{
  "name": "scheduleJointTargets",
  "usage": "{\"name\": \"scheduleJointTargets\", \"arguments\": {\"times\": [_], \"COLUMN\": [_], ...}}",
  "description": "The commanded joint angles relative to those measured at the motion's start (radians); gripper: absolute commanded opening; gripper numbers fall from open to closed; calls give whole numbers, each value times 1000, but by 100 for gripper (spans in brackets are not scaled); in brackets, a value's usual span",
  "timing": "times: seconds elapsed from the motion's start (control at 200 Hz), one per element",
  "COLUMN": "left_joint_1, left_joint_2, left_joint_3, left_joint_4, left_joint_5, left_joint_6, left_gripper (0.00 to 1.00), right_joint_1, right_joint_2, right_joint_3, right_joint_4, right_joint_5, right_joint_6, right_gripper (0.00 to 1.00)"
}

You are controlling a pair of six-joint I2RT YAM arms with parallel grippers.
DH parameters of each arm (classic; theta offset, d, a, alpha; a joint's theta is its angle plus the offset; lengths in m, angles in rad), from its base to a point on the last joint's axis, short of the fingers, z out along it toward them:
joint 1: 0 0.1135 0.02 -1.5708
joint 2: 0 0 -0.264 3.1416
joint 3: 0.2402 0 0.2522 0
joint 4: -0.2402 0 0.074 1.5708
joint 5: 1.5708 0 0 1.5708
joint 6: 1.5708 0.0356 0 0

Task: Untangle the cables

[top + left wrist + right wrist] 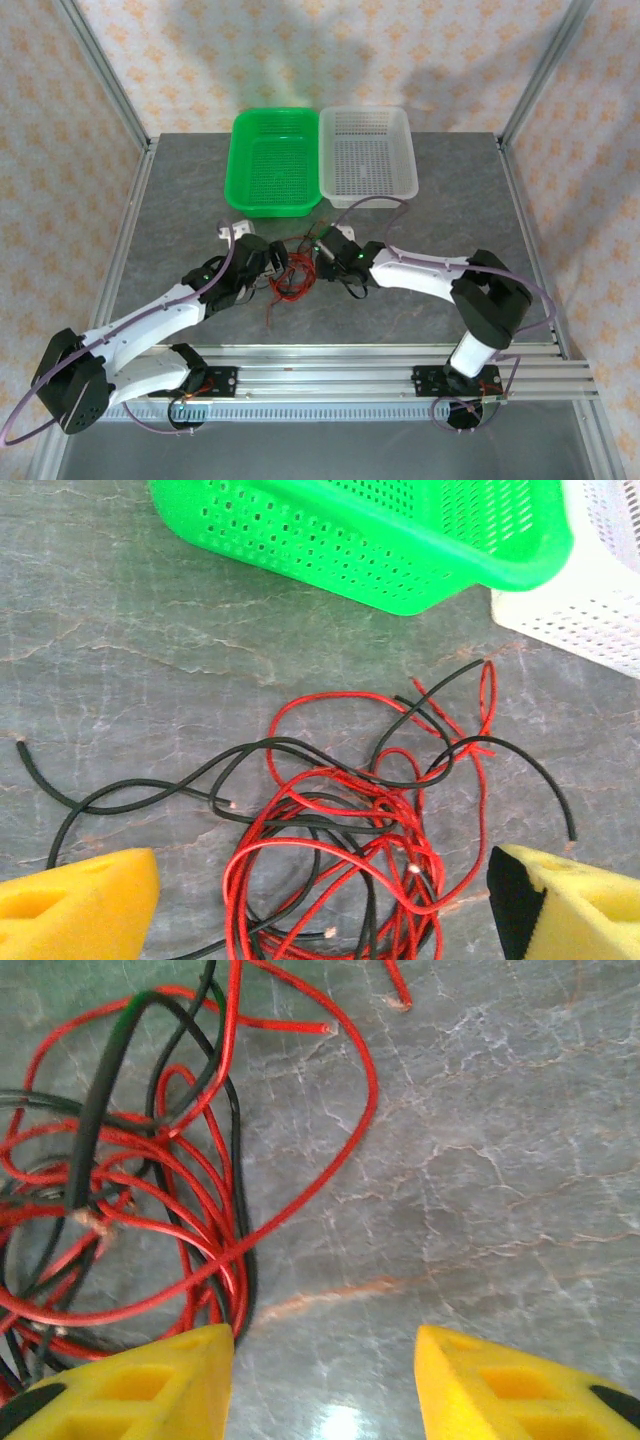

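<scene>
The cables (292, 280) are a tangle of thin red and black wires on the grey table, between my two grippers. In the left wrist view the cables (340, 830) lie loose on the table between and ahead of the yellow fingers (80, 905). The left gripper (322, 870) is open wide and grips nothing. In the right wrist view the cables (150, 1160) spread to the left, some strands running right beside the left finger (150, 1385). The right gripper (320, 1345) is open over bare table. From above, the left gripper (262, 265) and right gripper (325, 255) flank the tangle.
A green basket (275, 160) and a white basket (367, 155) stand side by side at the back of the table. Both show close ahead in the left wrist view, the green basket (380, 540) and the white basket (600, 600). Metal frame posts border the table.
</scene>
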Motion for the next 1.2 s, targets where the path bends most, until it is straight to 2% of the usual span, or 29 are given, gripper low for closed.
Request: {"name": "scheduleJointTargets", "arguments": {"times": [0.0, 0.175, 0.445, 0.496, 0.586, 0.661, 0.811, 0.971, 1.196], "left_joint_1": [3, 4, 4, 4, 4, 4, 3, 3, 2], "left_joint_2": [-32, -24, -30, -37, -46, -51, -57, -63, -88], "left_joint_3": [-32, -48, -58, -62, -69, -74, -79, -81, -103], "left_joint_4": [-28, 4, 38, 42, 52, 57, 61, 63, 77], "left_joint_5": [-17, 4, 19, 23, 30, 35, 41, 46, 43], "left_joint_6": [-11, -7, 19, 21, 24, 27, 33, 35, 27], "left_gripper": [86, 85, 84, 84, 84, 84, 84, 83, 83], "right_joint_1": [-15, -23, -28, -31, -38, -41, -41, -36, -2], "right_joint_2": [16, 25, 109, 126, 154, 164, 166, 129, -44], "right_joint_3": [-6, -100, -100, -94, -81, -74, -49, -11, 87], "right_joint_4": [121, 354, 490, 492, 488, 475, 419, 375, 248], "right_joint_5": [-28, -124, -145, -132, -113, -87, 7, 79, 192], "right_joint_6": [193, 424, 566, 573, 574, 564, 504, 383, 165], "right_gripper": [53, 56, 57, 55, 42, 25, 0, 0, 0]}}
